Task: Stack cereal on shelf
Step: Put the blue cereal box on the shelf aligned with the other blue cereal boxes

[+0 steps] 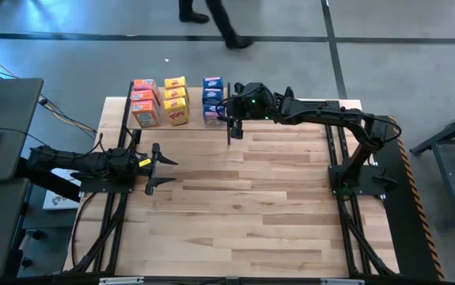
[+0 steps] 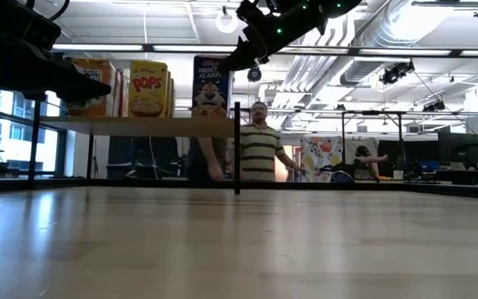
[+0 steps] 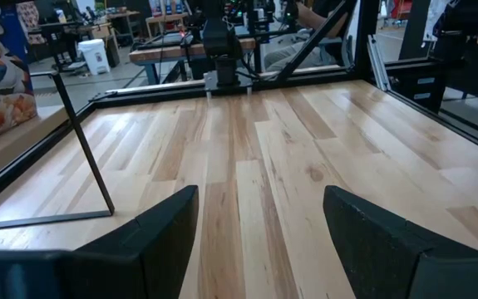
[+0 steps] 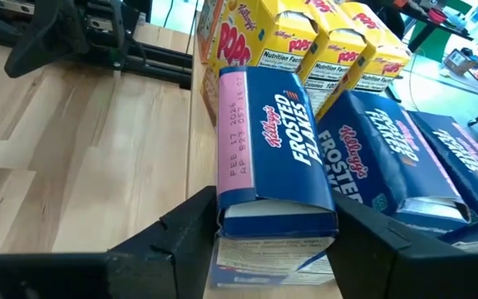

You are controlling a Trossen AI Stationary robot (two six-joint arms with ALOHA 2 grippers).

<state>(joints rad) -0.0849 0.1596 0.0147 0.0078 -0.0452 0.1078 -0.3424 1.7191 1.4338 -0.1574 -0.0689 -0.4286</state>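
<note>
Right gripper (image 4: 276, 249): jaws straddle the front blue box (image 4: 273, 149), seemingly parting to leave it on the shelf. Nine boxes fill the shelf (image 1: 199, 125) at the table's 12 o'clock: red (image 1: 143, 101), yellow (image 1: 176, 100), blue rows. Left gripper (image 1: 164, 169), jaws apart and empty, waits at 9 o'clock.

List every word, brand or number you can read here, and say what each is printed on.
"Kellogg's FROSTED FLAKES": top of the blue cereal box between the right gripper fingers.
"FEB 17 2026": pink side strip of that box; the line below it is too blurred.
"POPS": yellow cereal box on the shelf.
"Nutrition Facts": side of a yellow box; its fine print is unreadable.
</note>
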